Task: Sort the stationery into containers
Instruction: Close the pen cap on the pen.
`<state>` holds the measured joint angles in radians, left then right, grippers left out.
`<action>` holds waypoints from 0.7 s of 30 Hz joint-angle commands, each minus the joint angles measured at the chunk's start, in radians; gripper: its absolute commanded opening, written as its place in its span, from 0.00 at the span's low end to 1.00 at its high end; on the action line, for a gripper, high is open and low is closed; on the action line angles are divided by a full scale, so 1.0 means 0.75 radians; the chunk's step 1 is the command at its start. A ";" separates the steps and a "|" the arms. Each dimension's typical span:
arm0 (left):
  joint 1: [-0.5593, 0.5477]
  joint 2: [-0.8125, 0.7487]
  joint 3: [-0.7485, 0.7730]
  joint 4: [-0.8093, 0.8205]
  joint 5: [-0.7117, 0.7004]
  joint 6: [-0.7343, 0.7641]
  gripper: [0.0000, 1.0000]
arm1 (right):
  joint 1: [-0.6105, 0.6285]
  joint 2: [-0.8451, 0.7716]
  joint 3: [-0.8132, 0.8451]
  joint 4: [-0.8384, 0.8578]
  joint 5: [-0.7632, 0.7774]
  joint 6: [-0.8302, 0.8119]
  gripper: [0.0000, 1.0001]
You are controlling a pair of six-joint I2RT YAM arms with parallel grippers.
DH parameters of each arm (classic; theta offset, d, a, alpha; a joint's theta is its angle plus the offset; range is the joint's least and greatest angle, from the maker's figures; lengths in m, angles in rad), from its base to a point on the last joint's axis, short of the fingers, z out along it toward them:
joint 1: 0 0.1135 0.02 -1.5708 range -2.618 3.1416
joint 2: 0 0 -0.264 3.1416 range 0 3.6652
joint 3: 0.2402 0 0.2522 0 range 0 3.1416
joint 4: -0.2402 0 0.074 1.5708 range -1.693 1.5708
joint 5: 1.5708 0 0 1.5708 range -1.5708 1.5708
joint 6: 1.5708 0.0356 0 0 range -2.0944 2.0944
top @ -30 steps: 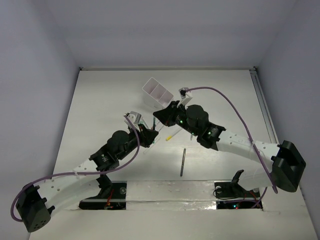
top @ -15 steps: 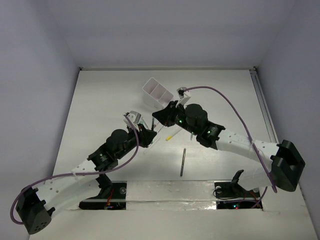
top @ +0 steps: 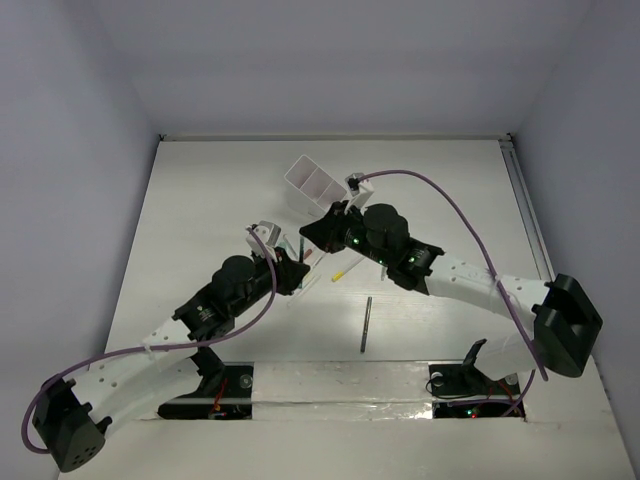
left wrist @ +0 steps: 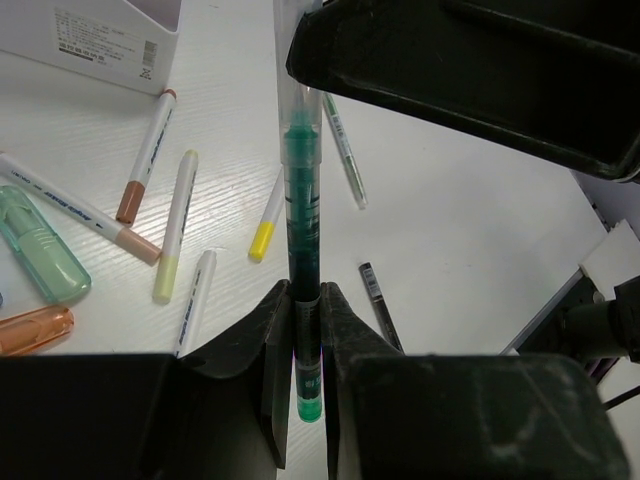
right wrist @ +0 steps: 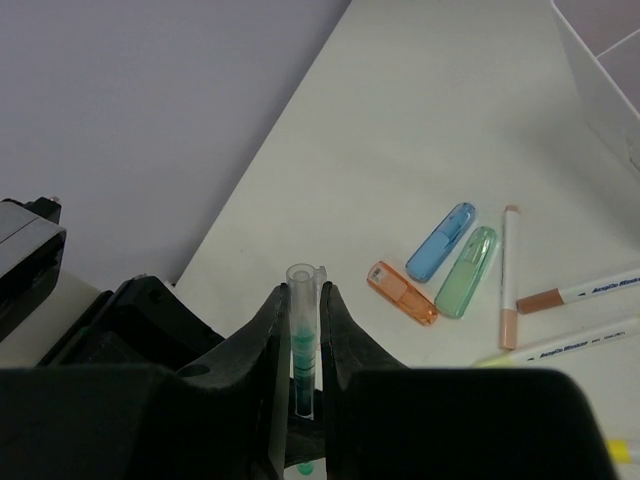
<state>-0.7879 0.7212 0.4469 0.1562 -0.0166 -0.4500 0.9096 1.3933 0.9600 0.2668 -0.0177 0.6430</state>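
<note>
Pen (left wrist: 301,200), green with a clear cap, is held over the table (left wrist: 450,180) by both arms. The left gripper (left wrist: 306,300) pinches its lower end and the right gripper (right wrist: 302,305) pinches it near the cap. Markers (left wrist: 178,225), a blue piece (right wrist: 441,242), a green piece (right wrist: 466,272) and an orange piece (right wrist: 401,292) lie on the table near the box (top: 315,186).
</note>
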 commanded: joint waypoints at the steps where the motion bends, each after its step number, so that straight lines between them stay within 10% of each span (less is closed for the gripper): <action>1: 0.044 -0.066 0.161 0.291 -0.129 0.015 0.00 | 0.045 0.036 -0.038 -0.276 -0.228 -0.029 0.00; 21: 0.083 0.041 0.036 0.489 0.163 -0.065 0.00 | 0.045 -0.060 -0.036 -0.166 -0.102 -0.027 0.02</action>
<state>-0.7475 0.7670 0.4496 0.2176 0.1089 -0.4881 0.9081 1.3670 0.9470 0.2741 -0.0151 0.6235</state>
